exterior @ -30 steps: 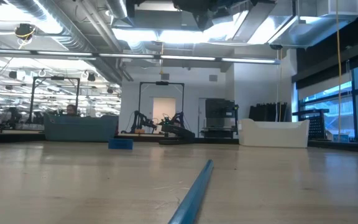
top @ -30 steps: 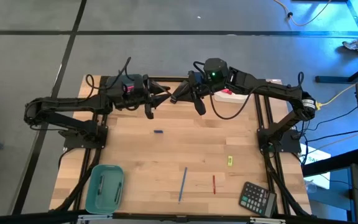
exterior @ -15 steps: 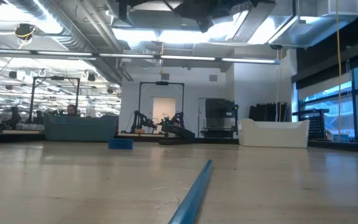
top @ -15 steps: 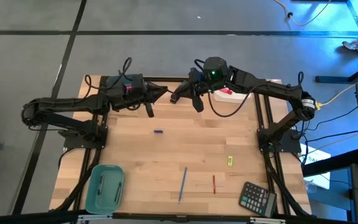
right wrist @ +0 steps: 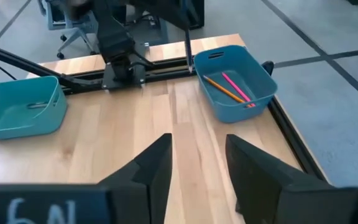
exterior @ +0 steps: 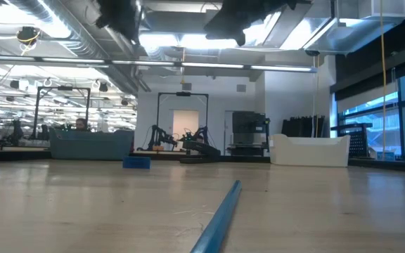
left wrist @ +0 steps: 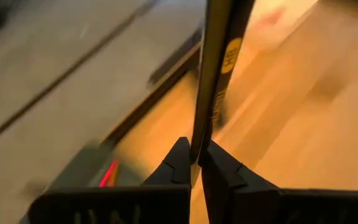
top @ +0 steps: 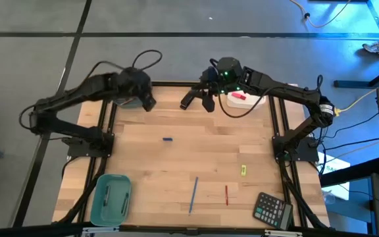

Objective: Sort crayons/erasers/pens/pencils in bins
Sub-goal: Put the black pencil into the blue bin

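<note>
A slim dark pencil [left wrist: 219, 68] with a yellow label is clamped between the left gripper [left wrist: 197, 163] fingers, held up over the far left corner of the table [top: 176, 164], beside the blue-grey bin [right wrist: 235, 84]. That bin holds an orange pencil [right wrist: 219, 88] and a pink pencil [right wrist: 236, 86]. Right gripper [top: 196, 100] hangs at the far edge near the middle, fingers [right wrist: 157, 168] spread apart, nothing in them. Just beside it the white bin [top: 245, 100] has a red eraser [top: 239, 96] inside. Teal bin [top: 110, 197] at the near left corner holds dark pens [top: 107, 195]. Loose on the table: blue pencil [top: 193, 195] near the front middle, thin red pen [top: 226, 195] just right of it, small yellow-green piece [top: 243, 170], small blue piece [top: 168, 139] near centre. Black calculator [top: 272, 209] at the near right.
</note>
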Robot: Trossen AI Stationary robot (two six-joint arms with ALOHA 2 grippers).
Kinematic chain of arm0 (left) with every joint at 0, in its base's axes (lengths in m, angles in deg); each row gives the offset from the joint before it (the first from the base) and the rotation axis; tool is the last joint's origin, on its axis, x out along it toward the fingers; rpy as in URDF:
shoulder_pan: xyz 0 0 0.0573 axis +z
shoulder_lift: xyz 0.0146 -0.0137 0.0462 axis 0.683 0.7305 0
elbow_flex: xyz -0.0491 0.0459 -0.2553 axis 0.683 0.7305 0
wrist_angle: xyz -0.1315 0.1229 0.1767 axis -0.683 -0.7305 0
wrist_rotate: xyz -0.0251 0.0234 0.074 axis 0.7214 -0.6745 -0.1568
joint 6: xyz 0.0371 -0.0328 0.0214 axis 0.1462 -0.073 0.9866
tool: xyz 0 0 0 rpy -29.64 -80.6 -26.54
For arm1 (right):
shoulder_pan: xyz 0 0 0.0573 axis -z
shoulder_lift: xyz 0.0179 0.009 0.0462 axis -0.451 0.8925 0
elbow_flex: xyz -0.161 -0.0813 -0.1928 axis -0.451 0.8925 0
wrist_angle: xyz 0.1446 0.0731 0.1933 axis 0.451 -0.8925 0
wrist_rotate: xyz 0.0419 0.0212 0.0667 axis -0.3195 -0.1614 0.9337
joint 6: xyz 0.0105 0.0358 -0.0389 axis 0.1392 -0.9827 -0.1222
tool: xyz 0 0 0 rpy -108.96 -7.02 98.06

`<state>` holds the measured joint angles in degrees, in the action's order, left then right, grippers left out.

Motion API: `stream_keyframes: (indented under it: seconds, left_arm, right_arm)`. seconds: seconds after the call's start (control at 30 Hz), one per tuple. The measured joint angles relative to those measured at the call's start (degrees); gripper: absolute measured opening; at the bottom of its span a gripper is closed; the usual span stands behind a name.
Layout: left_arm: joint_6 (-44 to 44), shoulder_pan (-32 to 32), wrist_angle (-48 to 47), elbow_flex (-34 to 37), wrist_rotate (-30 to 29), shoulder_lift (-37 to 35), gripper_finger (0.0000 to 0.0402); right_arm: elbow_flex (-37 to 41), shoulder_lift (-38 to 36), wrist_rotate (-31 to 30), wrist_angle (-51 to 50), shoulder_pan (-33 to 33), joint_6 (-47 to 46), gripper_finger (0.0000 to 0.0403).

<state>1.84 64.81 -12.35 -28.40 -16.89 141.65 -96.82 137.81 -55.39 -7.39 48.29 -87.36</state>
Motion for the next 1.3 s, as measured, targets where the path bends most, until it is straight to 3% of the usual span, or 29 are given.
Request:
stream_keyframes:
  seconds: [0.17, 0.4, 0.93, 1.13, 1.3]
  left_arm:
    - [0.01, 7.04, -12.49, -4.43, 1.32, 5.96, 0.0005]
    - [4.36, 14.05, -18.01, -4.96, 4.88, 14.78, 0.0005]
    - [18.19, 22.22, -20.87, -4.93, 1.48, 27.10, 0.0006]
    - [24.32, 25.42, -18.92, -4.87, -3.59, 31.59, 0.0007]
    - [25.21, 28.15, -17.13, -4.87, -2.60, 35.05, 0.0021]
  right_arm:
    - [0.00, -0.02, -0.03, 0.06, 0.12, 0.17, 0.0154]
    - [0.00, -0.04, 0.44, -0.14, 0.10, -0.33, 0.0154]
    - [0.02, -0.07, 0.39, -5.07, 0.10, -1.73, 0.0154]
    - [0.02, -0.07, -0.05, -5.69, -0.05, -2.73, 0.0154]
    - [0.02, -0.07, -0.10, -6.21, -0.19, -3.28, 0.0154]
